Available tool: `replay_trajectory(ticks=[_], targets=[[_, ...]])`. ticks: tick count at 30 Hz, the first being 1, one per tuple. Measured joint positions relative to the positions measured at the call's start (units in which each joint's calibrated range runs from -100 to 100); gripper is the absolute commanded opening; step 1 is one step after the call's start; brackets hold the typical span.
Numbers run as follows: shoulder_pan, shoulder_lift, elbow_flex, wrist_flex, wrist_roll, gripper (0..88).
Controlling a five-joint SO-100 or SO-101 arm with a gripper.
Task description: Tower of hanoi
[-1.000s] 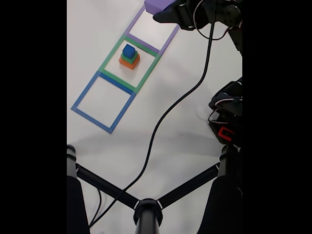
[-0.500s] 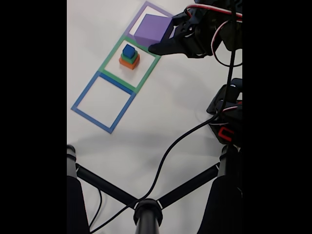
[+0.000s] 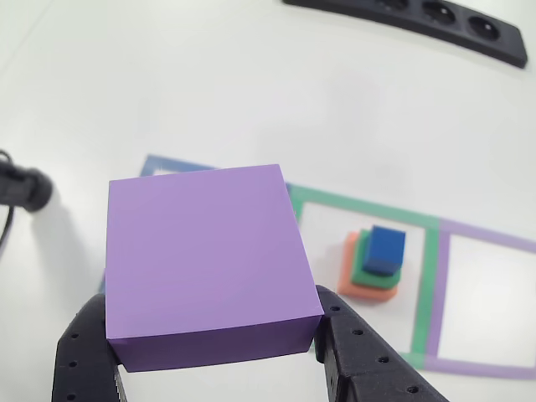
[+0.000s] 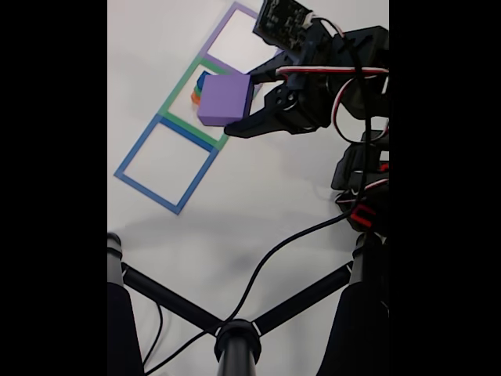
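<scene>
My gripper is shut on the large purple block, with a black finger on each side of it. In the fixed view the gripper holds the purple block in the air over the green tape square. The block hides most of the stack there. In the other view that stack stands inside the green tape square: a small blue cube on a green block on an orange block. Only an edge of the stack shows in the fixed view.
A blue tape square lies below-left of the green one and a purple tape square above-right. A black cable crosses the table. Black stand legs span the bottom. A black power strip lies at the far edge.
The gripper has carried the purple block down and left, from the purple tape square to above the green tape square, where it now covers most of the stack.
</scene>
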Motion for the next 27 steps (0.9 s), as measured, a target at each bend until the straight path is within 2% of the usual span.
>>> replay_trajectory(ticks=[8, 15, 20, 27], targets=[[0.5, 1.3, 30.9, -31.6, -0.2, 9.5], [-0.3, 11.4, 49.9, -61.0, -0.4, 9.9], [-2.5, 20.2, 56.6, -78.3, -0.4, 10.2], [-4.6, 34.9, 57.2, -96.6, -0.6, 10.0]])
